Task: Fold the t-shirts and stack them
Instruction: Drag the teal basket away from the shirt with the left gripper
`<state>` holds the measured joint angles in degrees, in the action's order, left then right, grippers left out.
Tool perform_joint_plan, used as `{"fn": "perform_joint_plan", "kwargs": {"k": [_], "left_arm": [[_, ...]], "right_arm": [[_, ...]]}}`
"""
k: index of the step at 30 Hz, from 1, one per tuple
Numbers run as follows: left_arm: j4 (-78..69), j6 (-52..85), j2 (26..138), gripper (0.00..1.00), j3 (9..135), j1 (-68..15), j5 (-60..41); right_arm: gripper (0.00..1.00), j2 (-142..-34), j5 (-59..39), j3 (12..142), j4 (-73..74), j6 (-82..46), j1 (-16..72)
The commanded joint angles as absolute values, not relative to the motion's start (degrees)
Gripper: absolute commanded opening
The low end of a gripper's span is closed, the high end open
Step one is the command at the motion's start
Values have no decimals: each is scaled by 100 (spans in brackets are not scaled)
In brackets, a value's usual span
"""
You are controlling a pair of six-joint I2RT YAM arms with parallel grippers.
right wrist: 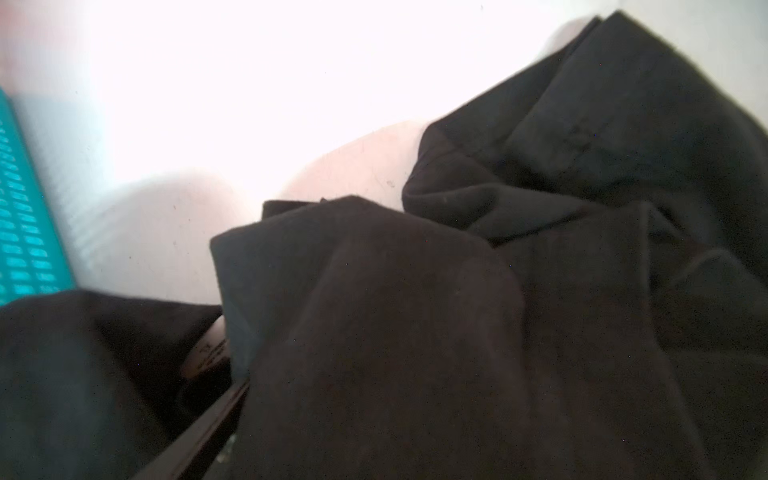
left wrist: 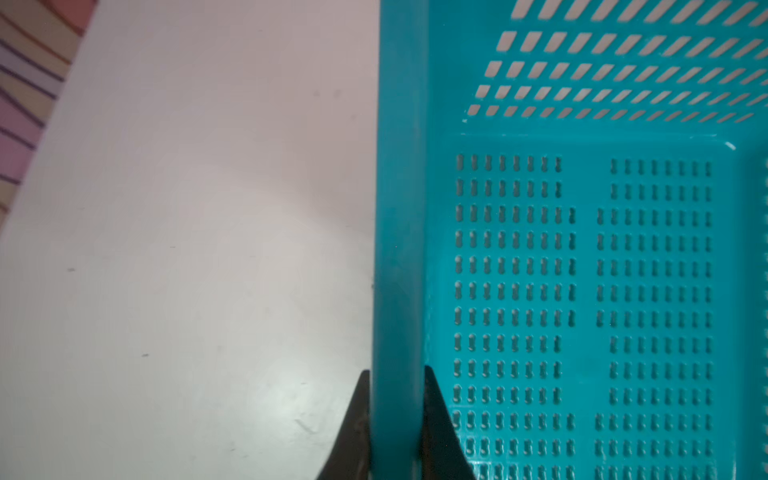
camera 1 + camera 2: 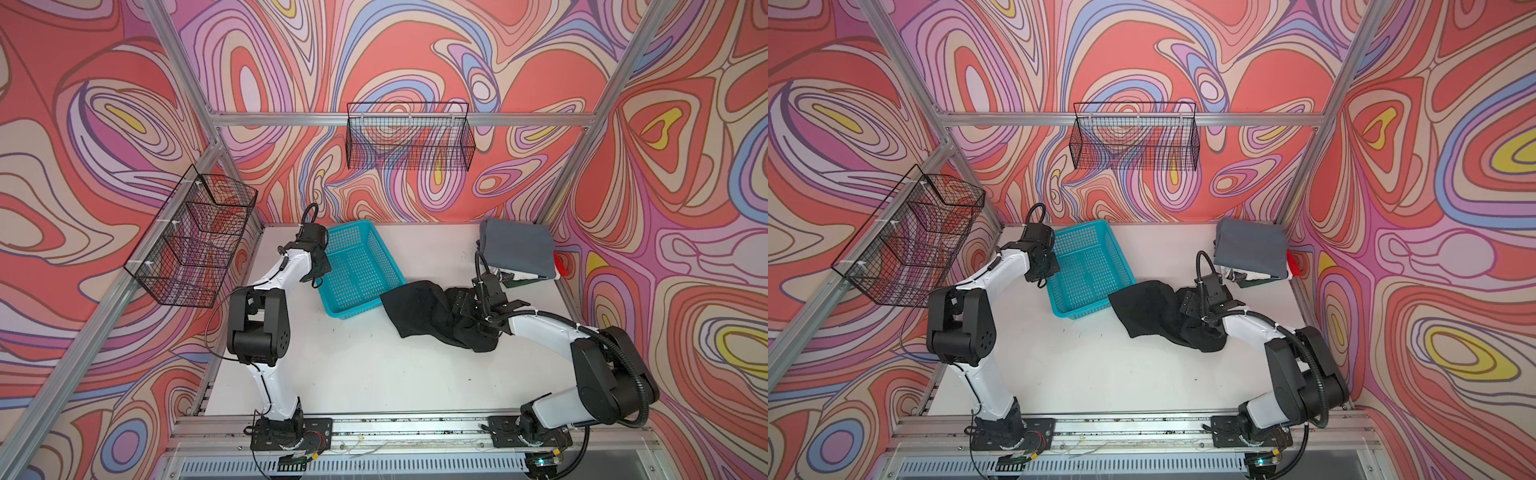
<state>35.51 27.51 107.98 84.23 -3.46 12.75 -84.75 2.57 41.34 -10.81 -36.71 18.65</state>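
Left wrist view is showing my left gripper (image 2: 395,370) clamping a side wall of the turquoise basket (image 2: 399,208). One dark finger (image 2: 355,428) is pressing the outside of the rim and its partner is pressing the inside. I am closing down almost fully here, with only that plastic wall between the tips. In both top views this is the basket's left long side, and the basket is sitting on the white table (image 3: 353,365) towards the back.

My right gripper (image 3: 459,305) is lying low in the crumpled black t-shirt (image 3: 419,309). That shirt is sprawling on the table just right of the basket, and its left edge is reaching the basket's right-hand rim. Right wrist view is showing a single finger (image 1: 199,436) poking out from under the dark folds, while the other finger is hiding beneath the cloth. Those fingers are standing wide apart, and I cannot tell whether any cloth is caught between them.

At the far right corner of the table, the grey t-shirt (image 3: 517,247) is lying folded on top of a stack. Beneath its near edge the white t-shirt (image 3: 523,275) and the dark green t-shirt (image 3: 515,282) are peeking out. The red t-shirt (image 3: 561,266) is showing as a small patch on the wall side.
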Motion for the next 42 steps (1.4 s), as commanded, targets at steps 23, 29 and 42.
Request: {"fn": "perform_joint_plan", "kwargs": {"k": [23, 29, 42], "left_arm": [[4441, 1965, 10141, 89, 9164, -314, 2642], [4388, 2277, 9813, 93, 9013, -1246, 1867], [4666, 2416, 11551, 93, 10447, -2027, 942]], "right_arm": [[92, -8116, -166, 3999, -1180, -3603, 1852], [94, -8095, -442, 3956, -954, -3683, 1849], [98, -7589, -653, 3820, -761, -3742, 1848]]}}
